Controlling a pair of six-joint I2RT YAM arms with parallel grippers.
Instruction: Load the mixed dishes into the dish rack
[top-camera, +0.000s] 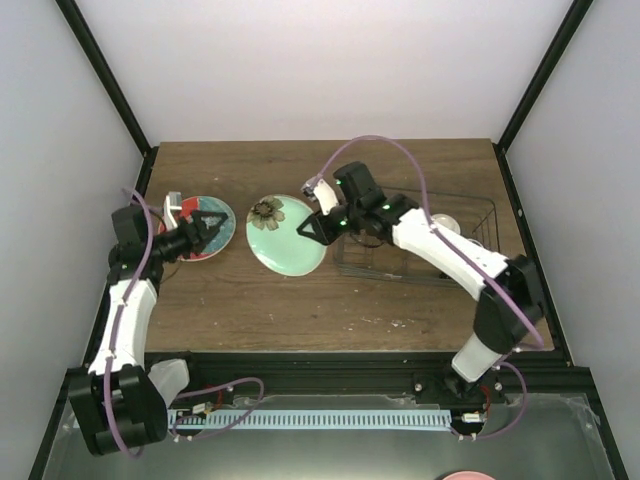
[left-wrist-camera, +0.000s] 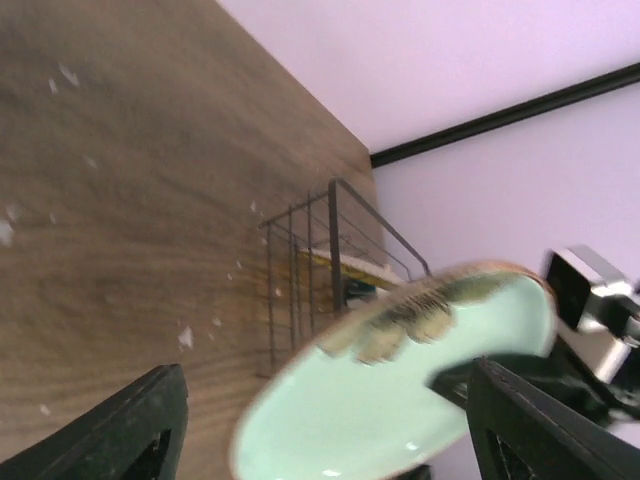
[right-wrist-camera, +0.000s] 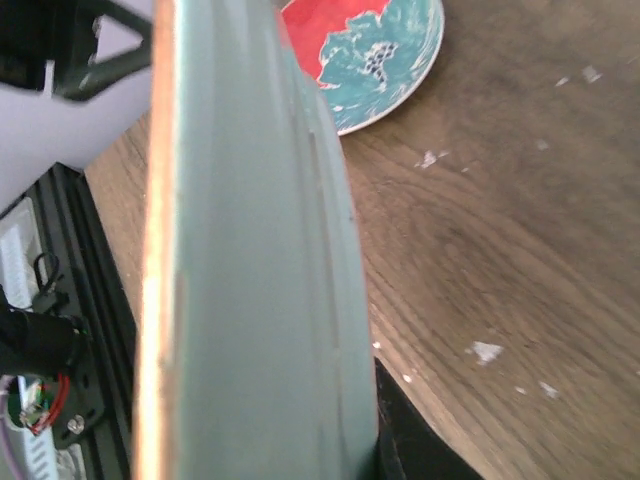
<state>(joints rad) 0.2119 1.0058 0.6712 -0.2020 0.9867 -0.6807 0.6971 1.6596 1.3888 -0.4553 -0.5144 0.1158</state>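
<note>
My right gripper (top-camera: 315, 228) is shut on the right rim of the mint green plate with the flower mark (top-camera: 285, 236) and holds it tilted above the table, left of the dish rack (top-camera: 420, 240). In the right wrist view the plate (right-wrist-camera: 250, 260) fills the left side edge-on, with one dark finger (right-wrist-camera: 415, 450) behind it. My left gripper (top-camera: 205, 228) is open and empty over the red-rimmed plate (top-camera: 195, 232), which lies flat on the table. In the left wrist view the mint plate (left-wrist-camera: 420, 370) hangs beyond my open fingers (left-wrist-camera: 150, 430). A cream bowl (top-camera: 445, 224) sits in the rack.
The rack's wire end (left-wrist-camera: 310, 270) shows a yellow-orange plate edge (left-wrist-camera: 350, 264) inside. The red-rimmed plate (right-wrist-camera: 380, 50) lies left of the held plate. Black frame posts bound the table's sides, and white walls close in behind.
</note>
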